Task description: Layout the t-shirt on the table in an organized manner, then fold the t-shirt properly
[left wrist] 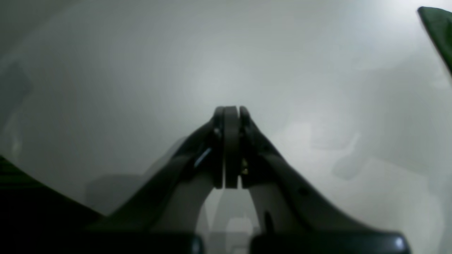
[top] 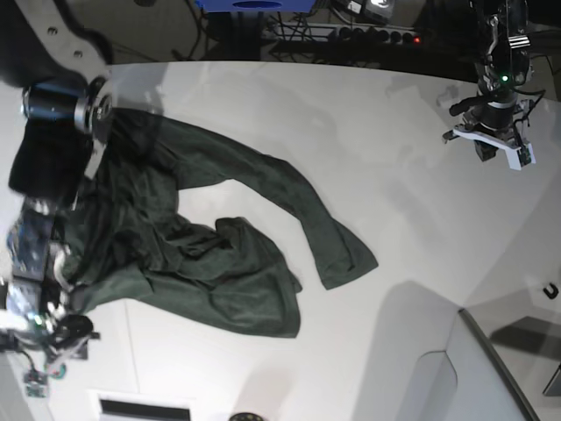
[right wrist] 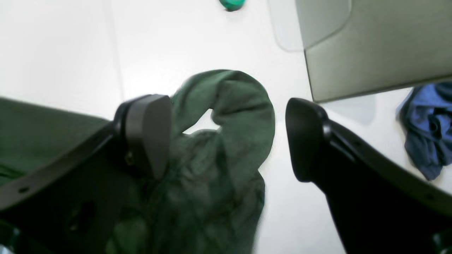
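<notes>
Right end effector: jaws wide apart, nothing held. Right wrist view shows it hovering over a bunched lump of the t-shirt; one pad is high above the cloth at left centre, the other is clear over bare worktop.

Left end effector: jaws pressed together, empty, over bare worktop. Only a sliver of green shows at the top right corner of the left wrist view.

Base view: shirt is crumpled across the left half of the frame, not laid out. Main mass is bunched at left centre, partly under my right arm. One long strip runs out diagonally to a squared end near centre frame. My left end effector is parked at upper right, well apart from the cloth.

Judgement: layout stage, early, no fold started.

How I'd do it well:
- pick a real edge (hem or shoulder seam), not the middle of the lump, or I lift several layers
- pinch one layer only; fabric looks thin and soft, it will drape and drag
- bring the left arm in for a second corner, then pull apart low to the worktop
- keep clear of the grey panel at upper right

Farther off: blue cloth at right edge, small green object at top. Not mine to touch.
</notes>
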`<state>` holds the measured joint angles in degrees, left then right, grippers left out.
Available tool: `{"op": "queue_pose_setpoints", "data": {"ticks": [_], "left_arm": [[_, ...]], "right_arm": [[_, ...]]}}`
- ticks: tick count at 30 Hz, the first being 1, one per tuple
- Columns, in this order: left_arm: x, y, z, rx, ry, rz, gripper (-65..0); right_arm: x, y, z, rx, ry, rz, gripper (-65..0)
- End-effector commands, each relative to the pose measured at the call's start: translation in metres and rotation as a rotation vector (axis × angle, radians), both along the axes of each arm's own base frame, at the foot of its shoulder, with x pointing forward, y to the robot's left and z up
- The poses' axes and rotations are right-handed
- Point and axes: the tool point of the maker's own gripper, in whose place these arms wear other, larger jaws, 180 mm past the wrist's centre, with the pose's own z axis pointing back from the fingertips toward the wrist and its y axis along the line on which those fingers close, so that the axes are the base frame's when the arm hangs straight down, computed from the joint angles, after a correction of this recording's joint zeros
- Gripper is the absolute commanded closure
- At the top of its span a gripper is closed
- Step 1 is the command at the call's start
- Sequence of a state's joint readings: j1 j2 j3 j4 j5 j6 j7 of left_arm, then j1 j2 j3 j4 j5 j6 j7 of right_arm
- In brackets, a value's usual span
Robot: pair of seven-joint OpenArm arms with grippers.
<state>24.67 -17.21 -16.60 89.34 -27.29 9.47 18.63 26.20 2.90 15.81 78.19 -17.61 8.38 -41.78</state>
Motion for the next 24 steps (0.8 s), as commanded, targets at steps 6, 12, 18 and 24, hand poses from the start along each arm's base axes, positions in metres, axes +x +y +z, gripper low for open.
{"op": "queue_pose_setpoints", "data": {"ticks": [6,12,18,24], "left_arm": [[0.023,-0.023,0.014,0.005,-0.059,-0.085,0.0],[0.092,-0.116,0.036,-0.074,-0.173,-0.311,0.0],[0.153,-0.213,0.03,-0.129,-0.185,-0.527,0.0],[0.168,-0.25,-0.02,-0.171,-0.053,-0.528,-15.1]], "right_arm": [[-0.058,0.104,-0.004,-0.031,0.002,0.425,-43.8],[-0.119,0.165,-0.068,0.028,0.17,0.586,-38.4],[-0.151,0.168,-0.094,0.065,0.248,0.58,0.0],[-0.165,0.14,-0.1,0.047,0.274,0.522,-0.6]]}}
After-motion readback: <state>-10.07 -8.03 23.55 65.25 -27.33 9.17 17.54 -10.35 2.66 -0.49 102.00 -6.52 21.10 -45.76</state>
